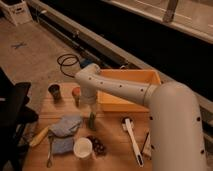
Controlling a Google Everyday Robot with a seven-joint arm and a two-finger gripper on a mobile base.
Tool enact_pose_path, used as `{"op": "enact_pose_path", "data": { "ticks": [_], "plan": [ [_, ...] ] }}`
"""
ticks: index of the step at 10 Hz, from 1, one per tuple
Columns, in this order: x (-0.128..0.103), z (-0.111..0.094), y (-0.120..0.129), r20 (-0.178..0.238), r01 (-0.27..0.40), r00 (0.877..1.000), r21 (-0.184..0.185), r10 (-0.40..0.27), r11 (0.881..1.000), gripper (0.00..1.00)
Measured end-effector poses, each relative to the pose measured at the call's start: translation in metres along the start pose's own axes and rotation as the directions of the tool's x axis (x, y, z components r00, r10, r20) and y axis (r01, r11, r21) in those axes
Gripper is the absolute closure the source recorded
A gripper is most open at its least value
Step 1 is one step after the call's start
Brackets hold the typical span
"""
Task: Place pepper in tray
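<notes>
The pepper (92,120) is a small dark green chili on the wooden table (112,132), just in front of the tray's left front corner. The tray (131,102) is a large yellow bin at the back of the table. My gripper (92,113) hangs from the white arm that reaches in from the right. It points straight down, right over the pepper and at its top end. The arm hides part of the tray's left side.
A dark cup (54,91) and a brown cup (76,94) stand at the back left. Blue cloths (66,126), a corn cob (39,136), a white cup (82,148), dark grapes (98,145) and a white brush (132,141) lie in front. A black chair (14,112) stands at left.
</notes>
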Motion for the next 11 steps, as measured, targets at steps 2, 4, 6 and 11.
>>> {"op": "enact_pose_path", "data": {
  "ticks": [2, 4, 6, 11],
  "plan": [
    [0.001, 0.001, 0.003, 0.003, -0.005, 1.000, -0.004, 0.005, 1.000, 0.35],
    [0.000, 0.001, 0.003, 0.003, -0.003, 1.000, -0.004, 0.003, 1.000, 0.35],
    [0.001, 0.001, 0.004, 0.000, -0.003, 1.000, -0.005, 0.003, 1.000, 0.35],
    [0.002, 0.030, 0.004, 0.033, 0.000, 0.999, -0.020, 0.000, 1.000, 0.35]
  ]
}}
